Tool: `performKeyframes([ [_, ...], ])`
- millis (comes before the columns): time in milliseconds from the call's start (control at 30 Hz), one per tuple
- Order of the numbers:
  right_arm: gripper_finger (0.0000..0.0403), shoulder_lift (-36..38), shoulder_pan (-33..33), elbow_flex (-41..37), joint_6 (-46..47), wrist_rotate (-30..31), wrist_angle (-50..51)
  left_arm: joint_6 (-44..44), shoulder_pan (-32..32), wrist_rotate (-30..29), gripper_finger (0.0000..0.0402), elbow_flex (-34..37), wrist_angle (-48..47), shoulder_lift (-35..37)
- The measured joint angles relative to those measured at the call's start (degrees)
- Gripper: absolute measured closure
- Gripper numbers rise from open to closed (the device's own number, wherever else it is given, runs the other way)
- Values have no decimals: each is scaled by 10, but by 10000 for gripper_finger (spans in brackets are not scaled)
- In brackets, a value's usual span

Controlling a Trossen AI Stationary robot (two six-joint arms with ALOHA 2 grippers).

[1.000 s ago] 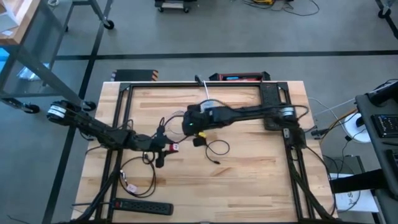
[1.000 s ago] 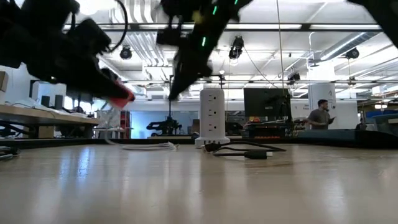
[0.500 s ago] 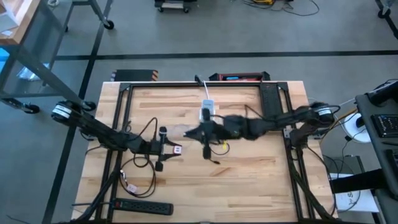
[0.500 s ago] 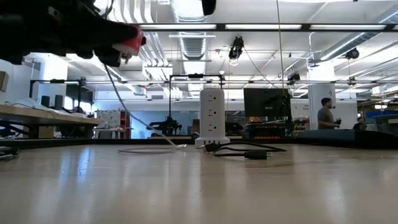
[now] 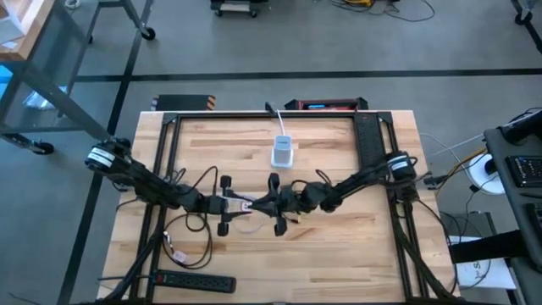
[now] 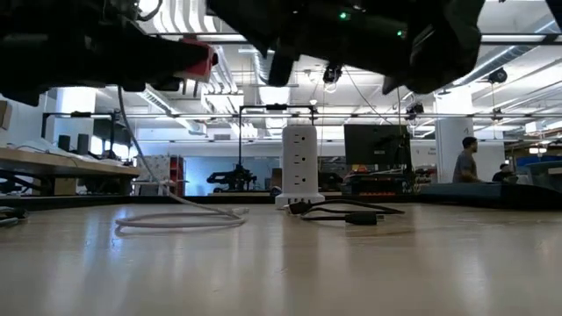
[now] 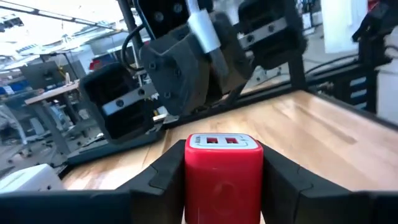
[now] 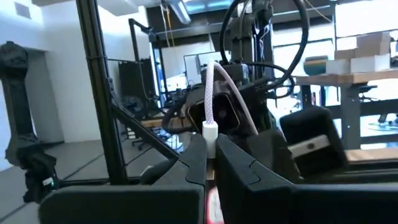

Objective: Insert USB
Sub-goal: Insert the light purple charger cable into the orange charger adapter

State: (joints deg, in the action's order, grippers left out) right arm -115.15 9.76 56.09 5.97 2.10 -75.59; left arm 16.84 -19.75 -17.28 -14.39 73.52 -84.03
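At the center of the high view, the left gripper (image 5: 230,204) is clamped on a red charger (image 7: 223,172), ports facing outward. The right gripper (image 5: 269,204) faces it, fingers pinched narrow on a white cable plug (image 8: 209,132). Plug and charger sit just beside each other above the table (image 5: 339,254). A white power tower (image 5: 282,152) stands upright toward the upper center.

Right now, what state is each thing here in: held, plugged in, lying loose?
Left gripper: shut on the red charger.
Red charger: held off the table, its two ports empty and facing the right gripper.
Right gripper: shut on the USB plug.
USB plug: held, not yet inserted.
White cable: trailing loose onto the table.
Power tower: upright.
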Motion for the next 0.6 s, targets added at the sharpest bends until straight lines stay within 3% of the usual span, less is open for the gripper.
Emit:
performKeyframes([
  [600, 403, -22, 1, 35, -156, -6, 38, 161, -20, -3, 268, -25, 0, -5],
])
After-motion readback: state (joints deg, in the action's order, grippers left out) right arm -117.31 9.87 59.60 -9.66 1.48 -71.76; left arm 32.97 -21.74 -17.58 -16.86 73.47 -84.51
